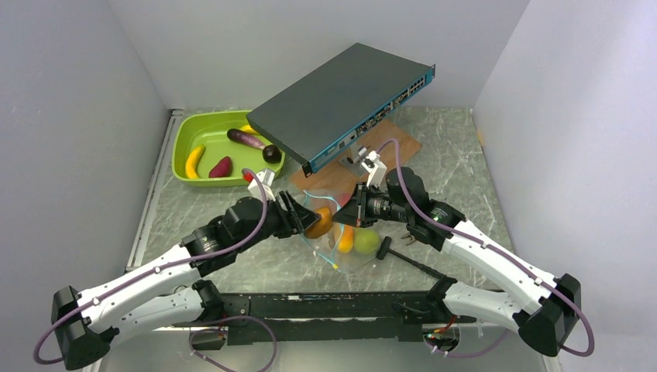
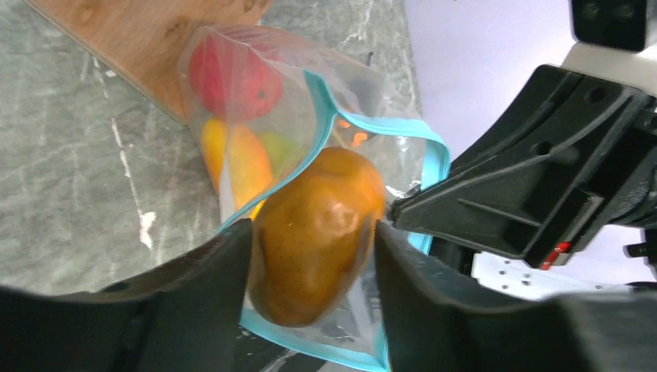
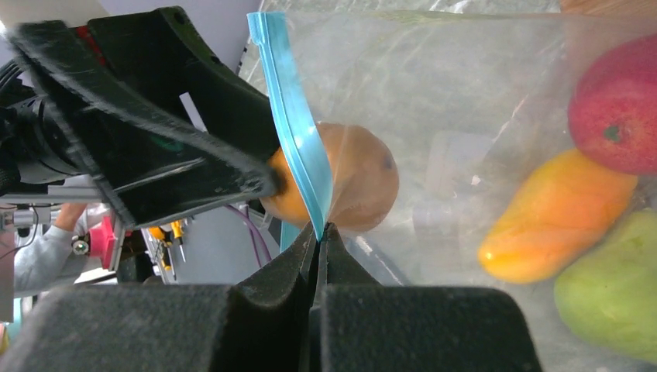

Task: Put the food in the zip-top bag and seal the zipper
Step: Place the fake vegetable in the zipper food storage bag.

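The right claw point(image 3: 318, 230) pinches the clear plastic bag point(image 3: 442, 93) by its teal strip point(image 3: 290, 116), holding it open for the shiny orange fruit point(image 2: 318, 198) the left claw point(image 2: 314, 236) grips.

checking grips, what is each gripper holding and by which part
Left gripper holds the orange fruit by its sides; right gripper pinches the zip-top bag by its teal zipper edge.

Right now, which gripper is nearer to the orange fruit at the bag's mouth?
Left. The left gripper holds the orange fruit between its jaws. The right gripper is shut on the blue strip of the bag, close beside the fruit but not gripping it.
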Tool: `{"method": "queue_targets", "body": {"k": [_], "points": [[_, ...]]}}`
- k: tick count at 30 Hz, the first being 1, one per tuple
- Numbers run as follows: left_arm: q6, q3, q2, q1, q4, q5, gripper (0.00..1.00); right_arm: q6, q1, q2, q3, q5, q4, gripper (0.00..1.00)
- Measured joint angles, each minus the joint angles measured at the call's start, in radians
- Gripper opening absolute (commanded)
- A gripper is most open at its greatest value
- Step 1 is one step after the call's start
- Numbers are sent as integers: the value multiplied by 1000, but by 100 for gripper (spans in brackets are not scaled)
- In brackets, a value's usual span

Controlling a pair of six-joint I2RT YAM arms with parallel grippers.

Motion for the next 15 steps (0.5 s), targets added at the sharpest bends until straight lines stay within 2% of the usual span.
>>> {"method": "queue_targets", "body": {"k": [6, 12, 15], "points": [[1, 0, -23, -5, 33, 14, 89, 0, 1, -2, 0, 1, 0, 0], [20, 1, -95, -5, 26, 15, 88, 0, 1, -4, 0, 2, 0, 0], [47, 12, -140, -5, -35, -8, 88, 0, 1, -3, 0, 2, 0, 0]]}}
